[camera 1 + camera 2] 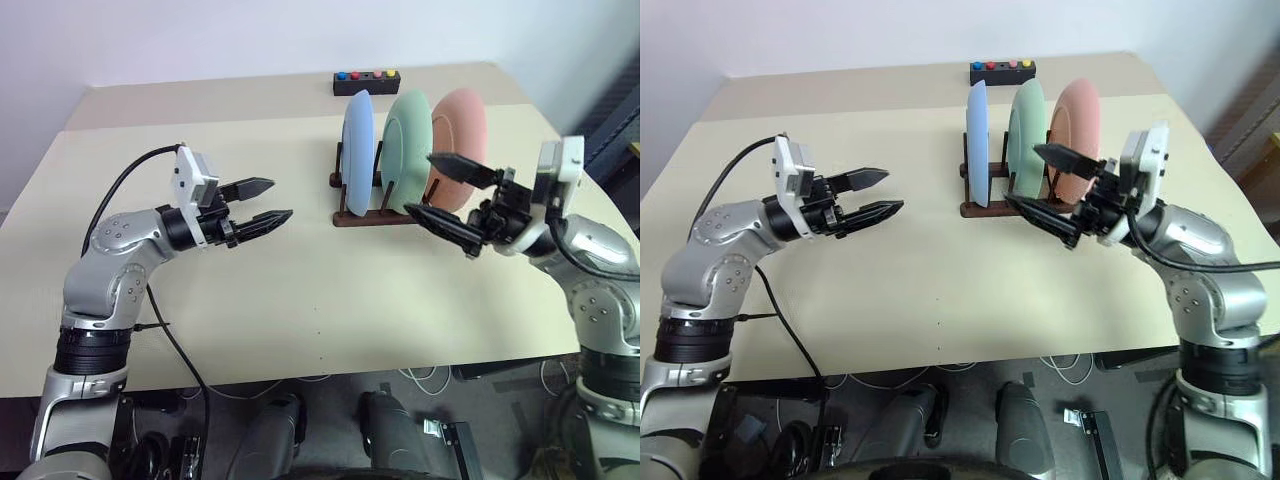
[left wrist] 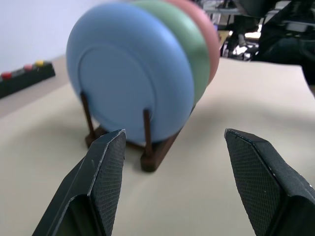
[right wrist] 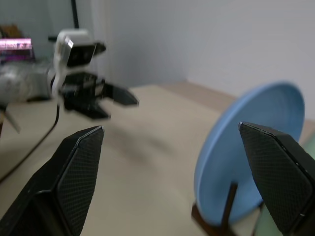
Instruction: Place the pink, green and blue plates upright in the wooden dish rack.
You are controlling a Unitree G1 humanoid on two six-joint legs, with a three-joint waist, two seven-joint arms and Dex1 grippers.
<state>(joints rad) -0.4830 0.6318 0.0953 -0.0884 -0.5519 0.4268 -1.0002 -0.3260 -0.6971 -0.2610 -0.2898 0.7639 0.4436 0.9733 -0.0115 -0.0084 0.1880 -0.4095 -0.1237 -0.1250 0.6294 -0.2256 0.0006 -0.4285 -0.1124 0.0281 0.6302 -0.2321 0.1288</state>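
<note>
The blue plate (image 1: 358, 152), green plate (image 1: 407, 150) and pink plate (image 1: 460, 140) stand upright side by side in the wooden dish rack (image 1: 352, 214) at the back middle of the table. My left gripper (image 1: 280, 199) hovers open to the left of the rack, pointing at the blue plate (image 2: 130, 78), with nothing between its fingers. My right gripper (image 1: 420, 184) is wide open in front of the green and pink plates and holds nothing. In the right wrist view the blue plate (image 3: 251, 157) and the rack's pegs (image 3: 227, 201) are close by.
A small black box with coloured buttons (image 1: 367, 81) lies behind the rack near the table's far edge. The beige table (image 1: 300, 300) stretches bare between the arms and toward its front edge. A black cable (image 1: 125, 185) trails from the left arm.
</note>
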